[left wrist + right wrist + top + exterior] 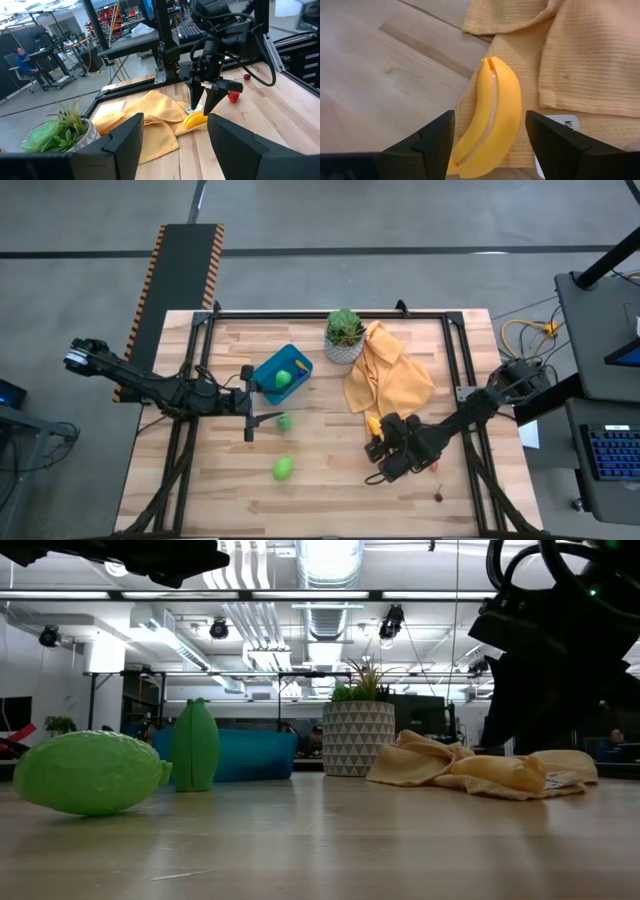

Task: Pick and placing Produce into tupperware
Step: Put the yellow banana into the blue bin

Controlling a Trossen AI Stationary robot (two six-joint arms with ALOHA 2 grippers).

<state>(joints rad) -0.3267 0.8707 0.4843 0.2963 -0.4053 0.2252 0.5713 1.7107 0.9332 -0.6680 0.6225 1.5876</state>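
Right now the right gripper (378, 450) hangs just above the yellow banana (489, 117) with its fingers spread wide, one on each side of the fruit and not touching it. The banana lies directly under this gripper, on the edge of the yellow cloth (385, 375).

I think the main risk is the cloth: if the fingers go down too low, they can pinch the fabric together with the banana and drag the cloth along. The banana is also curved and smooth, so a grip that is not centred may let it turn or slip out.

The blue tupperware (266, 372) is well away from the right gripper, across the table, near the left gripper (250, 402). That gripper is half spread and holds nothing. One green piece (284, 378) is already in the tupperware, and two more green pieces (283, 468) lie on the wood near the left gripper. The way to the container passes close to the left arm, so the arms could meet there. The plant pot (343, 350) stands beside the tupperware and could be hit.
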